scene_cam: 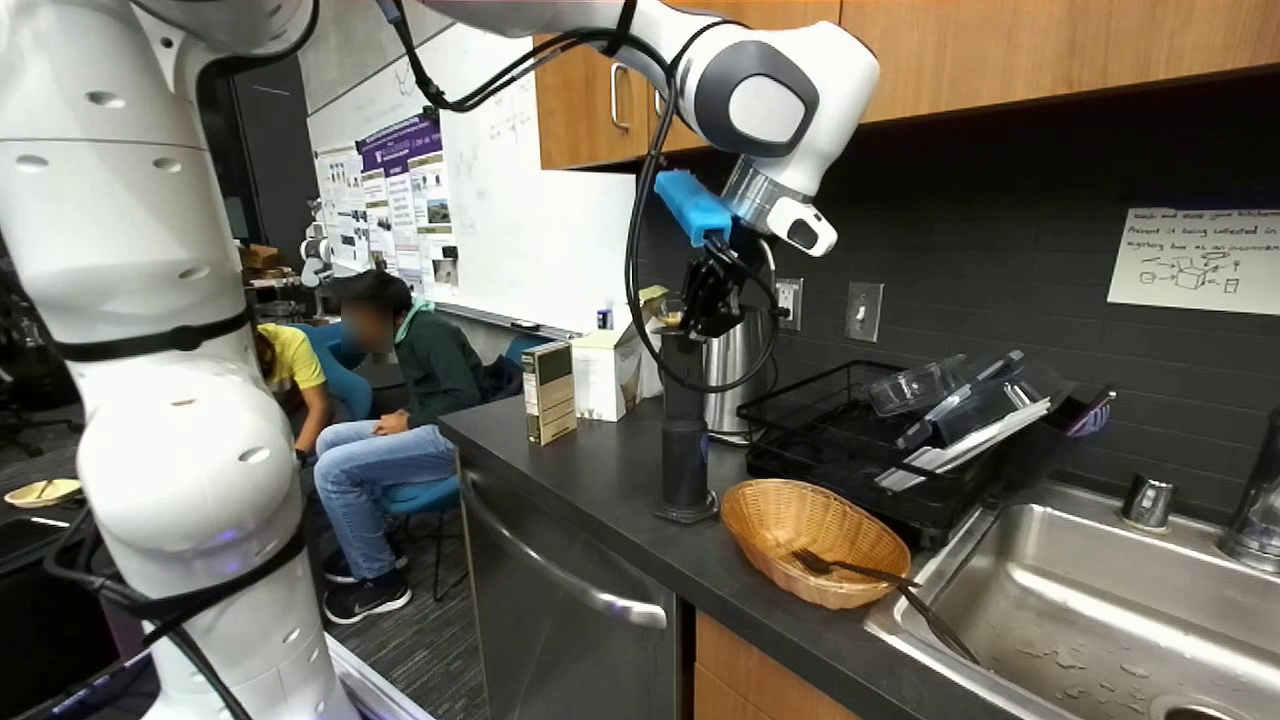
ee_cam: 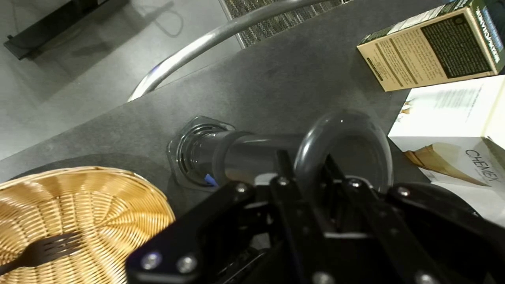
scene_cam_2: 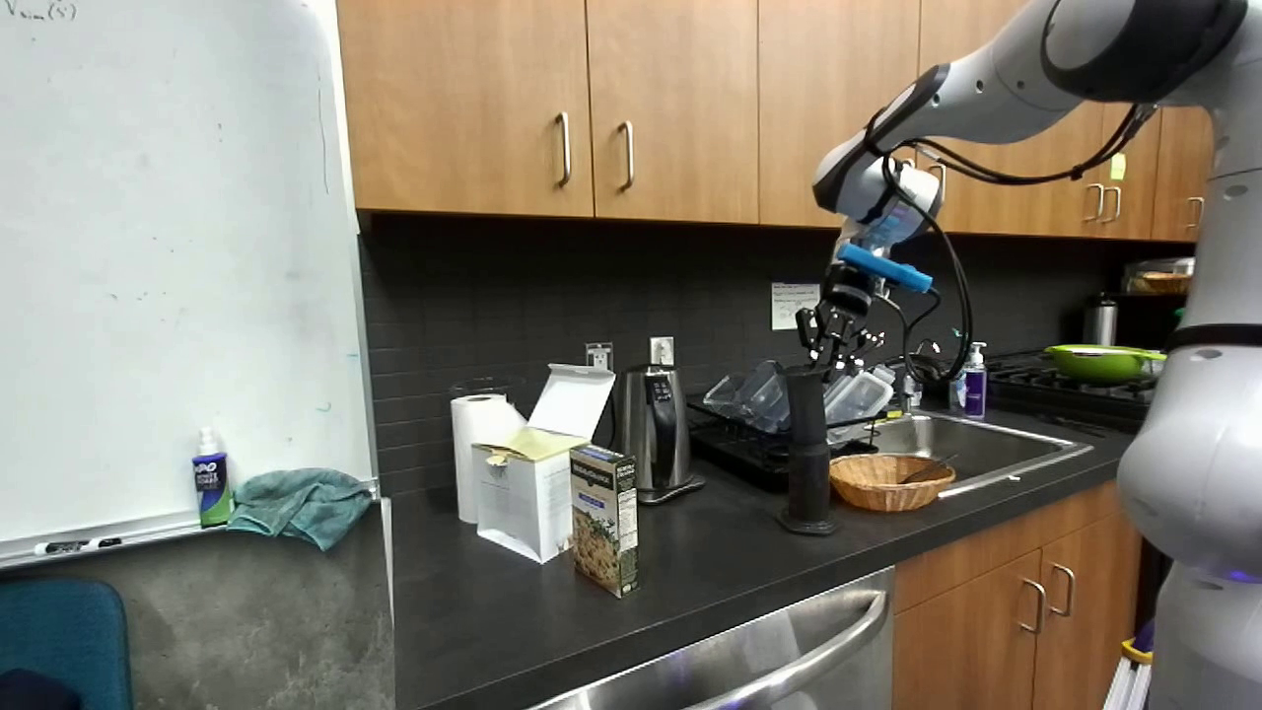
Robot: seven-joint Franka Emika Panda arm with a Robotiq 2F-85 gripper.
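Jaws stood narrowly apart, the near rim (ee_cam: 309,146) of a dark tube (ee_cam: 252,156) in the gap between them; whether they pressed on it could not be told. By its look the tube was probably light, stiff, smooth enough to slip and not very fragile. Its flared rim seemed a fair place to take hold, since the flare would help against sliding; the straight wall (scene_cam_2: 808,409) beneath probably offered a squarer grip. Tall and narrow, it might have tipped if nudged. It stood upright on the tabletop (scene_cam_2: 690,592), just beside the basket (scene_cam_2: 873,483), its top at the jaws and its foot (scene_cam_2: 808,524) well below them. A fork (ee_cam: 47,250) lay in the basket, and a box (scene_cam_2: 604,518) stood well apart from the basket.
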